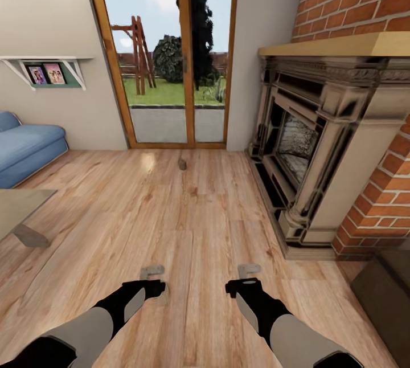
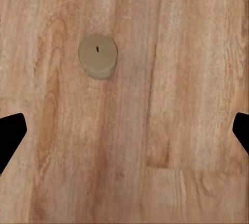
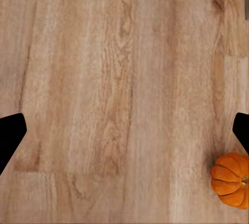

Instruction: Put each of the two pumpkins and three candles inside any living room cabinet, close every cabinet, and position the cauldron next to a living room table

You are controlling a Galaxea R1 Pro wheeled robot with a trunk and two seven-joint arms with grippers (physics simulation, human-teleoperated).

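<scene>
Step in hand: locating items. Left claw (image 2: 124, 130) and right claw (image 3: 124, 130) both spread wide, empty, above the floor (image 1: 188, 214). Candle (image 2: 97, 56) lies under the left; pumpkin (image 3: 232, 179) under the right. Next: descend onto candle.

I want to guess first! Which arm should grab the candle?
Probably the left. The candle stands on the floor right under the open left gripper. Under the right gripper there is a pumpkin instead.
</scene>
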